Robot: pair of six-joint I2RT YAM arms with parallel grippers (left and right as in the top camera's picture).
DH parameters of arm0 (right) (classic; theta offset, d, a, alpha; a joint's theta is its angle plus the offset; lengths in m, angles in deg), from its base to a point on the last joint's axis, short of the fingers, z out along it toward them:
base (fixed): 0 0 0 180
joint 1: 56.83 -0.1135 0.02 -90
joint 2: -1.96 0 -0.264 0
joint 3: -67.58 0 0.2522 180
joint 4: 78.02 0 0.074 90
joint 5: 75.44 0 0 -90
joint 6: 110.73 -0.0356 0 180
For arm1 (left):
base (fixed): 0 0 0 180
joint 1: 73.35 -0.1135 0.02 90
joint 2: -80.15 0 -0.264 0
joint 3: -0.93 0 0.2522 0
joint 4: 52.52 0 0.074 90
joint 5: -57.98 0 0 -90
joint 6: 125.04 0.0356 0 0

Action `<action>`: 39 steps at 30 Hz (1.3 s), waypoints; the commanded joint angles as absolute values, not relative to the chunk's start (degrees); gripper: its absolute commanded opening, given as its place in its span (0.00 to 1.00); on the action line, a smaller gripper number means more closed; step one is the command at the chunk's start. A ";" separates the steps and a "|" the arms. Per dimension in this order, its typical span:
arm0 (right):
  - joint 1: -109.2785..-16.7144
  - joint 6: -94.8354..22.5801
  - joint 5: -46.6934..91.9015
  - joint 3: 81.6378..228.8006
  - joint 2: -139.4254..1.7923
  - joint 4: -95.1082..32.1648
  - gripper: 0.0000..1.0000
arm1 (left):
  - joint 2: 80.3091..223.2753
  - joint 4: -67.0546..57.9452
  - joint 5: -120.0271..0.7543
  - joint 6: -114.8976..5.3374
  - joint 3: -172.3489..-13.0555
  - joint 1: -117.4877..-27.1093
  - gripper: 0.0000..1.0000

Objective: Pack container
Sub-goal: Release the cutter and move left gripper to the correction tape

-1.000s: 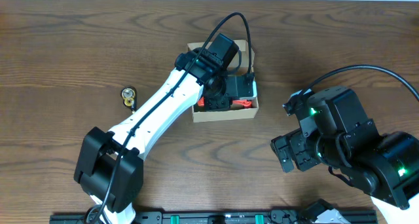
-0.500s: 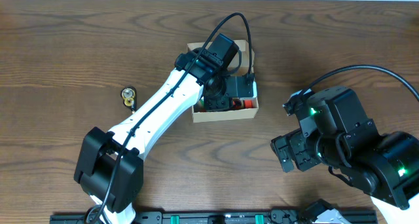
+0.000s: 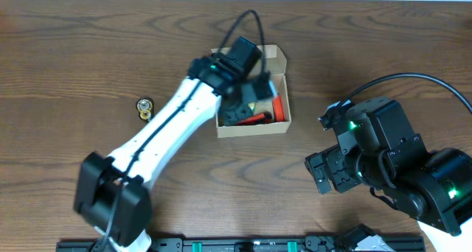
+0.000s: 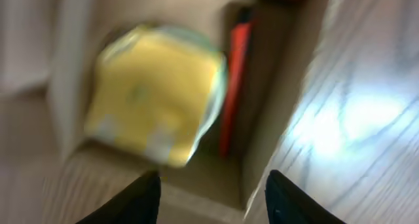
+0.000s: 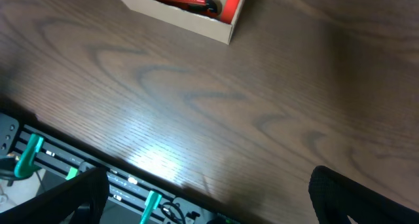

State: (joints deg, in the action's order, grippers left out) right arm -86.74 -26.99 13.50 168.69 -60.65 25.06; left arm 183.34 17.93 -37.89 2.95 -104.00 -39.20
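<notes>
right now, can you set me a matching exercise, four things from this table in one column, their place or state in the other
Things
1 container
2 yellow packet
3 small roll
4 right tool

Place or state
a open, above the bare table
b lying in the container
c tan cardboard, lid flap open
d outside the container, left of the left arm

Pairs: 1-c, 2-b, 3-d, 4-a

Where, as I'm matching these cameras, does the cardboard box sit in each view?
Overhead: cardboard box at upper centre.
Left wrist: blurred, filling the left and centre.
Right wrist: at the top edge, left of centre, cut off.
Shared landmark: the red item inside it.
</notes>
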 commanded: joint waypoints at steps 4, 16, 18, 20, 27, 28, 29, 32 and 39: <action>-86.48 -26.23 13.09 168.72 -60.67 25.13 0.99 | 178.05 20.39 -33.12 -12.02 -105.90 -48.73 0.59; -86.48 -26.23 13.09 168.72 -60.67 25.13 0.99 | 180.04 25.64 -47.13 -25.28 -105.84 -71.13 0.95; -86.48 -26.23 13.09 168.72 -60.67 25.13 0.99 | 180.04 23.54 -47.75 -26.60 -105.84 -73.01 0.95; -86.48 -26.23 13.09 168.72 -60.67 25.13 0.99 | 180.06 23.11 -49.45 -28.48 -105.84 -73.69 0.95; -86.48 -26.23 13.09 168.72 -60.67 25.13 0.99 | 180.17 23.15 -35.48 -45.98 -102.56 -73.73 0.95; -86.48 -26.23 13.09 168.72 -60.67 25.13 0.99 | 180.17 22.25 -33.50 -49.04 -100.99 -73.80 0.95; -86.48 -26.23 13.09 168.72 -60.67 25.13 0.99 | 180.15 21.03 -33.08 -50.92 -99.35 -73.97 0.95; -86.48 -26.23 13.09 168.72 -60.67 25.13 0.99 | 180.15 15.32 -33.50 -54.24 -92.72 -74.54 0.95; -86.48 -26.23 13.09 168.72 -60.67 25.13 0.99 | 180.15 3.26 -30.76 -54.57 -81.47 -74.41 0.95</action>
State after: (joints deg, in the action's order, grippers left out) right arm -86.74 -26.99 13.50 168.69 -60.65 25.06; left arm 179.78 5.12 -34.28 -52.06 -83.48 -74.32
